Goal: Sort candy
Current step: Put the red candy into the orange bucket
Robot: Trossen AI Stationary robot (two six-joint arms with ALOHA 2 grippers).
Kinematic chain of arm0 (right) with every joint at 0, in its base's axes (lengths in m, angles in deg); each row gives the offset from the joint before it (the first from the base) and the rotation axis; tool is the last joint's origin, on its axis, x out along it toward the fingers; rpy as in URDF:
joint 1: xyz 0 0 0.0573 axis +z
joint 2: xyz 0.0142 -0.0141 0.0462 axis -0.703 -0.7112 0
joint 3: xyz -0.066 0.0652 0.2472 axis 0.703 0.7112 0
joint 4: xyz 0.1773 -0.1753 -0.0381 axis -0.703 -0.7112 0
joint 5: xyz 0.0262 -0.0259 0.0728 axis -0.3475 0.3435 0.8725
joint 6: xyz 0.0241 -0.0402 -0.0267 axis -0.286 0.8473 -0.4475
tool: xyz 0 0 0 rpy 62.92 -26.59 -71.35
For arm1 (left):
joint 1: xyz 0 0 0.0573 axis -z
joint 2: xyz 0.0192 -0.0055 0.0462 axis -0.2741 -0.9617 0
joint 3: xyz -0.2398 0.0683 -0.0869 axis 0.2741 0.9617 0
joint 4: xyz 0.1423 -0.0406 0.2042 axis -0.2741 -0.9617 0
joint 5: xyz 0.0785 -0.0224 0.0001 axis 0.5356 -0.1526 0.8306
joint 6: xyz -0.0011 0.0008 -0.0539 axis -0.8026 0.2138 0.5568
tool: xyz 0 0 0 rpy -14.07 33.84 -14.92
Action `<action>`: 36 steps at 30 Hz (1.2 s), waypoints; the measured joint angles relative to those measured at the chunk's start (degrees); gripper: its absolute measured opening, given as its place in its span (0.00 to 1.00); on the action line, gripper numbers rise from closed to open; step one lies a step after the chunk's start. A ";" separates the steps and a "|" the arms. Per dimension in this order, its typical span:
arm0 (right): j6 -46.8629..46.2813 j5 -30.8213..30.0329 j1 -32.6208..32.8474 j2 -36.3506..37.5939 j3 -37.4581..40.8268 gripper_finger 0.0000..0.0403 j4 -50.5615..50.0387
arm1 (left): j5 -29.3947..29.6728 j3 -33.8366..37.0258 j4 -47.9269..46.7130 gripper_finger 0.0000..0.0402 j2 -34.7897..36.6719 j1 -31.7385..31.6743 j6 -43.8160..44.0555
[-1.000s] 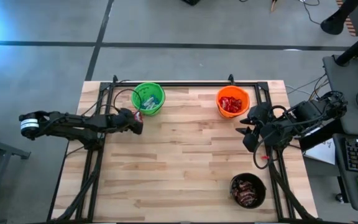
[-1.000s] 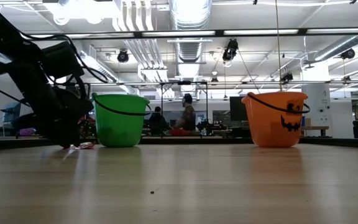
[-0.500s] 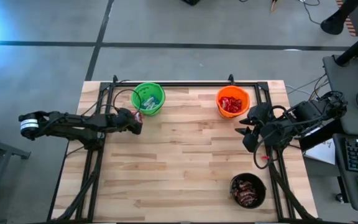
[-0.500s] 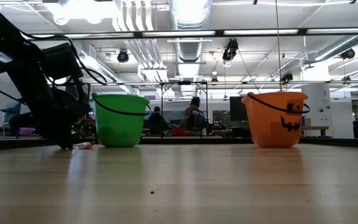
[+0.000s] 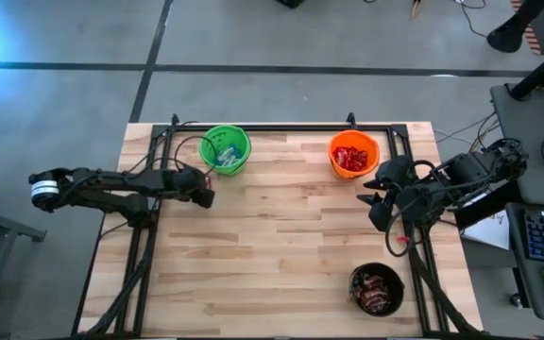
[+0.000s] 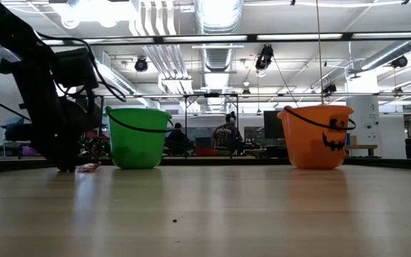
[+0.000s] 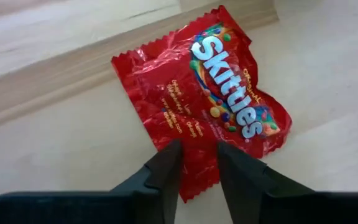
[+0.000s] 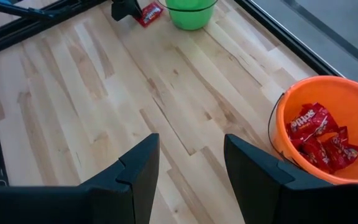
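A flat red candy packet lies on the wooden table just beside the green bucket, and also shows in the low view. My left gripper points steeply down at it, fingers a little apart, with the packet's narrow end between them. The green bucket holds light-blue-and-white candy, the orange bucket red packets, the black bucket dark bars. My right gripper hangs open above the table's right side, near the orange bucket, with nothing between its fingers. My left gripper comes from above, slanting, and its fingertips stand on either side of the packet's narrow end. The packet lies flat on the table. I cannot tell whether the fingers touch it.
A black frame runs along the table's far edge and down both sides. Bare wood fills the middle of the table. In the low view people show in the room far behind the table.
My left gripper has tipped more steeply downward while its arm stayed in place. In the low view the red packet has slid a little toward the table's left edge, still flat on the wood.
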State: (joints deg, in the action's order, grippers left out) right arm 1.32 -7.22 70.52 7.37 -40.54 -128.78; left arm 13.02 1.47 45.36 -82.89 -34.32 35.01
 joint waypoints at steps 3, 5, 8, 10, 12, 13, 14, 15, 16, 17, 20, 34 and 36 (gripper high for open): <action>0.17 0.00 0.02 0.00 0.00 0.42 0.00 | -0.67 0.32 -1.25 0.27 0.15 0.45 0.78; 0.82 -0.01 0.02 0.00 0.00 0.42 -0.02 | -0.99 0.11 -0.97 0.29 0.40 0.84 0.61; 1.38 -0.02 0.02 0.00 0.00 0.42 0.00 | -2.94 -2.15 -0.57 0.32 0.67 1.11 -2.96; 1.40 -0.02 0.02 0.00 0.00 0.42 -0.02 | -2.85 -4.58 -1.61 0.33 0.55 1.11 -5.33; 1.40 -0.02 0.02 0.00 0.00 0.42 -0.02 | -2.20 -7.30 -2.81 0.35 0.61 1.05 -6.85; 1.40 -0.01 0.02 0.02 0.00 0.42 -0.04 | -1.80 -8.37 -3.78 0.36 0.47 1.05 -7.10; 1.40 -0.01 0.02 0.02 0.00 0.42 -0.06 | -1.59 -9.22 -5.60 0.37 0.38 1.05 -7.12; 1.40 -0.02 0.02 0.05 0.00 0.42 -0.07 | -1.49 -10.04 -7.41 0.38 0.31 1.05 -7.12; 1.40 -0.02 0.02 0.07 0.00 0.42 -0.07 | -1.34 -11.03 -8.88 0.39 0.19 1.05 -7.12; 1.40 -0.01 0.02 0.07 0.00 0.42 -0.08 | -1.12 -11.80 -9.88 0.41 0.17 1.05 -7.42; 1.57 0.00 0.02 0.09 0.00 0.42 -0.11 | 1.60 -12.23 -14.04 0.44 0.21 1.04 -7.94; 1.94 0.00 0.02 0.09 0.00 0.42 -0.09 | 1.61 -11.41 -7.86 0.43 -3.41 0.90 -10.78; 1.94 0.02 0.02 0.09 0.00 0.42 -0.08 | 1.06 -11.92 -7.09 0.43 -4.40 0.90 -10.48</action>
State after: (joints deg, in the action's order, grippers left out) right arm 3.27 -7.20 70.54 7.45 -40.54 -128.86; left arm 14.08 -10.45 38.27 -87.29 -33.43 24.54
